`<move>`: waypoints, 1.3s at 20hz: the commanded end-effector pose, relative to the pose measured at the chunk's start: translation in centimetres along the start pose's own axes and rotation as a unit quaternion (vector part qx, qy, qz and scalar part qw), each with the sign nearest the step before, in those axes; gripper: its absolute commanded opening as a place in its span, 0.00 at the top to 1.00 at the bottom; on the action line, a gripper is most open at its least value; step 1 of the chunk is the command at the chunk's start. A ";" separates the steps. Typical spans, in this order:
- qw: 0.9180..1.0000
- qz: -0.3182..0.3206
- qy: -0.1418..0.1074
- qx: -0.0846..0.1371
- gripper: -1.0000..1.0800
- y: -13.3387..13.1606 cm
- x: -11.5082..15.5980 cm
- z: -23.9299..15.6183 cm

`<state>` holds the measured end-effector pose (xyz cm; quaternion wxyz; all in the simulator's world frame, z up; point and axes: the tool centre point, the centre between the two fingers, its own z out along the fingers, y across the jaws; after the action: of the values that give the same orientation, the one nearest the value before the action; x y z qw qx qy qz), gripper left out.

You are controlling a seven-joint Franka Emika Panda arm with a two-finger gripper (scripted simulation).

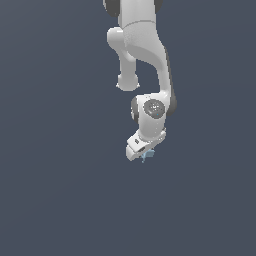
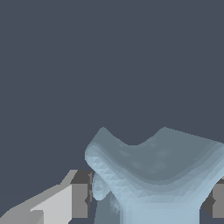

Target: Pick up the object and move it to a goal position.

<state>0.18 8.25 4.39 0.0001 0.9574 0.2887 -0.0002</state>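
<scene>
The object (image 1: 147,155) is a small pale-blue star-shaped piece, peeking out just below the white hand of the arm in the exterior view. In the wrist view the object (image 2: 157,175) fills the space between the two fingers, its pointed arms spreading outward. My gripper (image 1: 145,154) is shut on the object, with one finger (image 2: 79,200) pressed to one side and the other finger (image 2: 217,200) at the frame's edge on the opposite side. Most of the star is hidden by the hand in the exterior view.
A plain dark grey-blue surface (image 1: 60,200) lies all around. The white arm (image 1: 145,45) comes down from the top of the exterior view. No other object shows.
</scene>
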 end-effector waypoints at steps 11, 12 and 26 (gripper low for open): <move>1.000 0.000 0.000 0.000 1.00 3.9 -2.4 -6.5; 1.000 0.000 0.000 0.000 1.00 4.5 -2.7 -7.4; 1.000 -0.001 0.001 0.001 1.00 13.3 -7.8 -22.0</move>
<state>1.01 -6.09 24.77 -0.0007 0.9573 0.2889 0.0008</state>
